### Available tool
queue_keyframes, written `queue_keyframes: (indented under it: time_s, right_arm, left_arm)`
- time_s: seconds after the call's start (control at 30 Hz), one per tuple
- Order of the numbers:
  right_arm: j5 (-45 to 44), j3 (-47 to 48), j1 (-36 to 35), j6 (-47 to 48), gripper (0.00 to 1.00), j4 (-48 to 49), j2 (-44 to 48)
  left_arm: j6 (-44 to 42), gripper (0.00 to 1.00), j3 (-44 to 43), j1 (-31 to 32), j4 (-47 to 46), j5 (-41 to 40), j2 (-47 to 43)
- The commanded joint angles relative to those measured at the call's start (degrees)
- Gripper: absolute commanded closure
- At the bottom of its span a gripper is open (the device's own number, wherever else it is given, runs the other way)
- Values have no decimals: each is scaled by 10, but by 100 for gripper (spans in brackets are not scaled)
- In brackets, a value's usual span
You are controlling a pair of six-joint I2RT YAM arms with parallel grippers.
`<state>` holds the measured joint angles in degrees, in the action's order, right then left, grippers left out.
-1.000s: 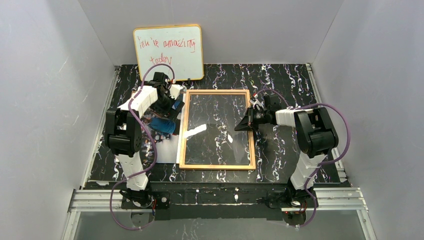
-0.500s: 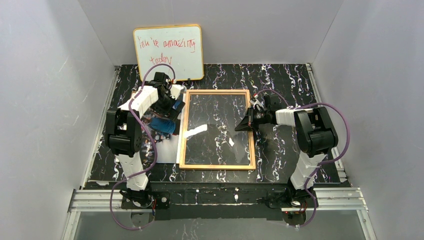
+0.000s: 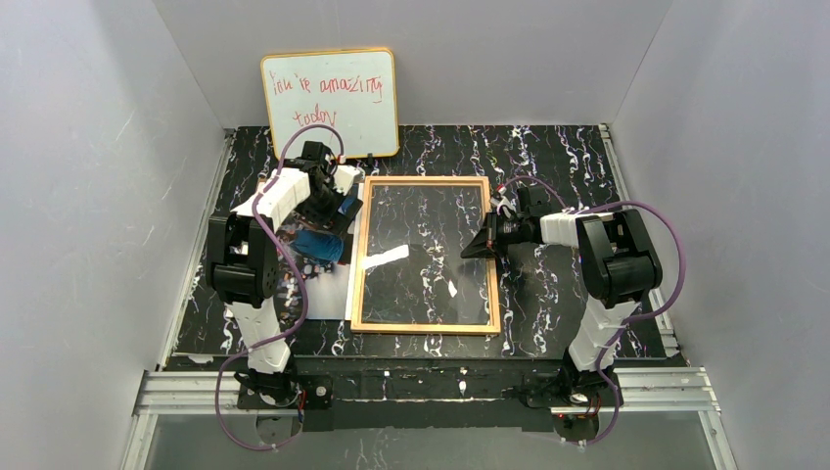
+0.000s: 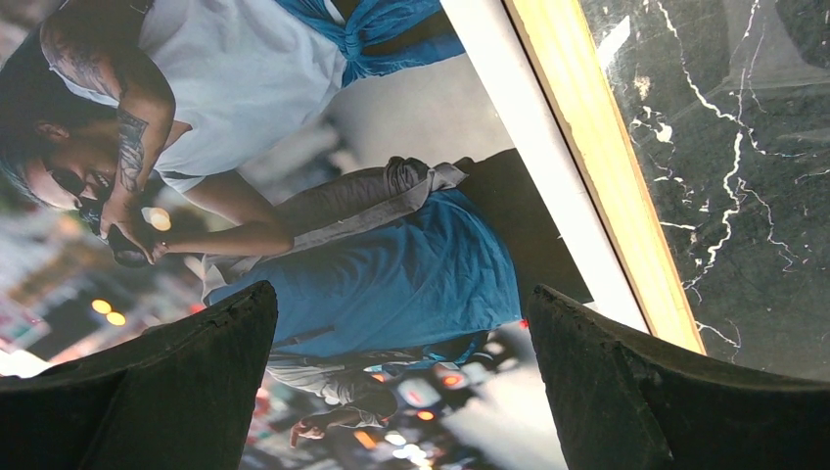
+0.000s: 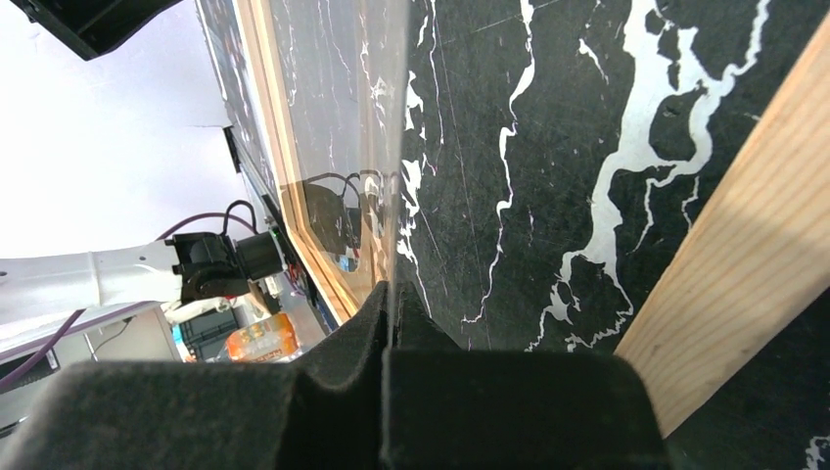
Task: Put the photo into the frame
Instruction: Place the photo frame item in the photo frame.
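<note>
The frame point(image 3: 426, 324), a golden-wood rectangle, lies flat mid-table. Its clear pane point(image 3: 421, 284) is pinched at its right edge by my right gripper point(image 3: 477, 245), which holds that edge slightly raised. In the right wrist view the pads point(image 5: 333, 343) are closed on the thin pane point(image 5: 333, 117), with the frame's wood rail point(image 5: 754, 264) beside it. The photo point(image 3: 331, 294) lies left of the frame, partly under my left arm. My left gripper point(image 3: 338, 211) hovers open over it. The left wrist view shows the print point(image 4: 391, 264) between the spread fingers point(image 4: 399, 299) and the frame's rail point(image 4: 597, 176) at right.
A yellow-rimmed whiteboard point(image 3: 330, 103) with red handwriting leans against the back wall behind the left arm. Grey walls close in the black marbled table point(image 3: 558, 157) on three sides. The brown back board is not in view.
The white glare on the pane has shifted slightly right, so the pane has tilted a little in my right gripper. The left arm has hardly moved.
</note>
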<state>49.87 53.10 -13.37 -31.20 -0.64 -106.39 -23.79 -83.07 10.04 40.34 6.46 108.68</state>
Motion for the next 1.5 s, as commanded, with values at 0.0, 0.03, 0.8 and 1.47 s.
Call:
queue_keyframes:
  time_s: [0.0, 0.03, 0.8, 1.47]
  right_arm:
    - [19, -8, 3, 9, 99, -18, 16]
    - [19, -9, 2, 8, 99, -16, 18]
    - [46, 14, 2, -24, 99, -37, 71]
    - [92, 45, 0, -4, 99, -72, 48]
  left_arm:
    - [3, 2, 0, 5, 9, 4, -3]
    - [3, 2, 1, 5, 8, 5, -4]
    - [6, 2, 23, 7, -8, 3, -1]
    - [29, 2, 47, 20, -50, 9, 25]
